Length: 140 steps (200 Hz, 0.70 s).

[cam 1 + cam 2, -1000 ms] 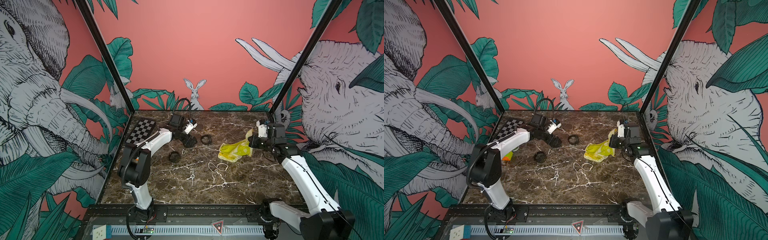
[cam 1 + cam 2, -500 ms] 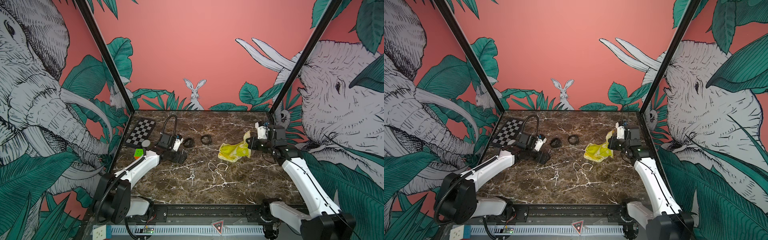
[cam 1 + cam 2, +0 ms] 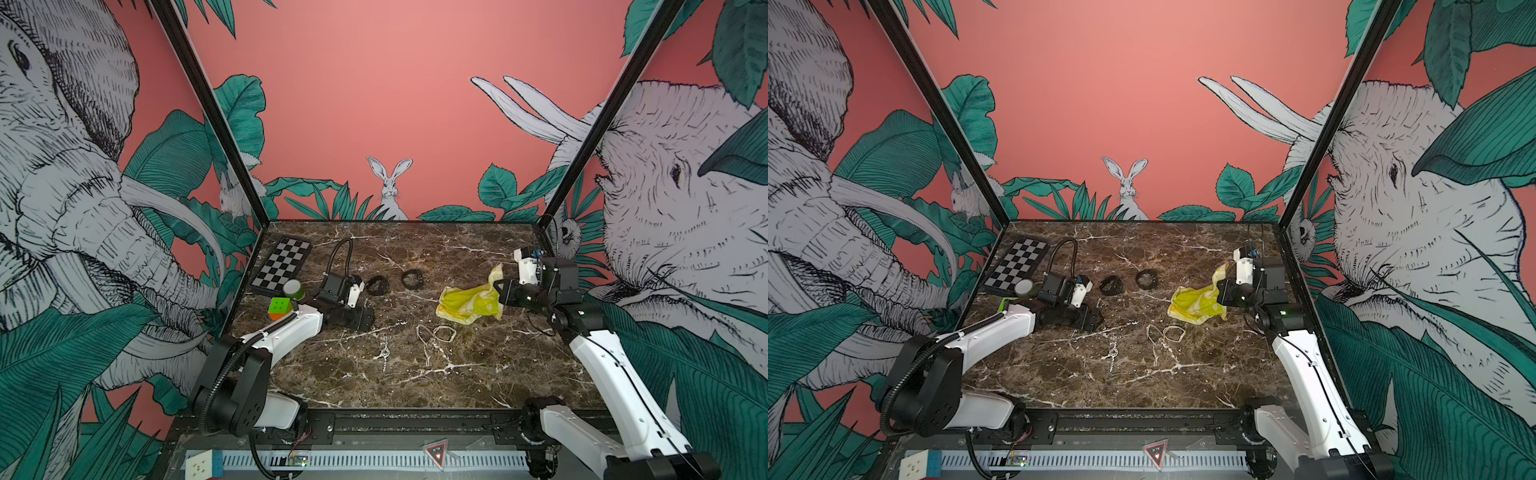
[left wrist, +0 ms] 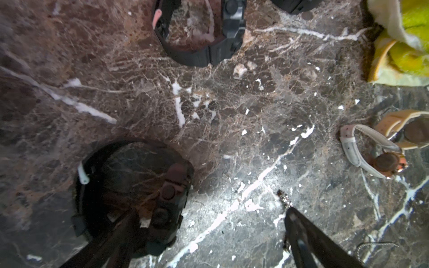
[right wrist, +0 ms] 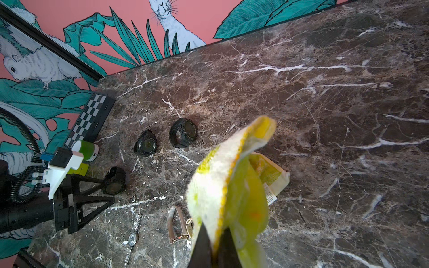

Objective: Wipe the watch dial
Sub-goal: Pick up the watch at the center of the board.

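Nearest: thin silver watch with a metal bracelet, flat on the table (image 3: 374, 390), alone near the middle.
Next back: two pale-strap watches (image 3: 436, 332), lying together, just nearer than the cloth.
Left fingers (image 3: 365, 320): spread wide, low over the table, gripping nothing.
Black watch (image 5: 115, 182): on the table at the tip of one left finger, outside the gap between them (touching or not, I cannot tell); strap closed in a loop.
Cube (image 3: 279, 307): coloured, beside the left arm near the table's left edge.
Cloth (image 3: 465, 303): yellow, one corner lifted, the rest crumpled on the table, right of centre.
Right fingers (image 3: 500, 293): clenched on the cloth's raised part.
Green roll (image 3: 293, 289): just behind the cube, at the chessboard's near edge.
Second watch (image 3: 377, 285): black, mid-table, behind the left fingers.
Third watch (image 3: 412, 279): black, near the second but apart from it, left of the cloth.
Farthest: chessboard (image 3: 282, 268), flat toward the far left corner.
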### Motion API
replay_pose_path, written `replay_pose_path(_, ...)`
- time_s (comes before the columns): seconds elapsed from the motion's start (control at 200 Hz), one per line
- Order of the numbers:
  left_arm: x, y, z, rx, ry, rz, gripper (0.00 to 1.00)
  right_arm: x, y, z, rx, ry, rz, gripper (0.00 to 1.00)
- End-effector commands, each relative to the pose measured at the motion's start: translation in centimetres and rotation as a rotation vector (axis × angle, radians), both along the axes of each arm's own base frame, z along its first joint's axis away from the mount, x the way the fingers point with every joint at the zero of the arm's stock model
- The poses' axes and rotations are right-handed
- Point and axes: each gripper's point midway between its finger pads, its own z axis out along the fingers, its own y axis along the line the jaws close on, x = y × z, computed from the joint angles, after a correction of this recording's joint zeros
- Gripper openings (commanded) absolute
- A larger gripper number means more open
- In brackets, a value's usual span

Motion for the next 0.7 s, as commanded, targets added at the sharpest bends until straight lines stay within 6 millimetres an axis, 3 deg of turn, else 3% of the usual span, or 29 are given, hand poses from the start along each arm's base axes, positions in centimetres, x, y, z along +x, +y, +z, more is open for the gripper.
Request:
replay_pose_path(0.0, -0.3, -1.7, 0.4, -0.095, 0.015, 0.015, 0.99, -0.2, 0.1, 0.4, 0.012, -0.025, 0.005, 0.02)
replay_pose_path(0.365, -0.3, -8.7, 1.8, -0.267, 0.060, -0.021, 0.99, -1.0, -0.2, -0.3, 0.005, -0.020, -0.003, 0.01)
replay_pose_path(0.445, -0.1, -8.7, 2.0, -0.240, 0.052, -0.038, 0.99, -1.1, -0.2, -0.2, 0.003, -0.022, -0.003, 0.01)
replay_pose_path(0.58, -0.4, -7.0, 2.6, -0.128, -0.020, -0.093, 0.99, -1.2, -0.1, -0.3, 0.004, -0.019, 0.004, 0.01)
replay_pose_path(0.695, -0.5, -6.4, 4.9, -0.180, -0.184, -0.122, 0.99, -1.2, -0.1, -0.4, 0.007, -0.015, 0.003, 0.01)
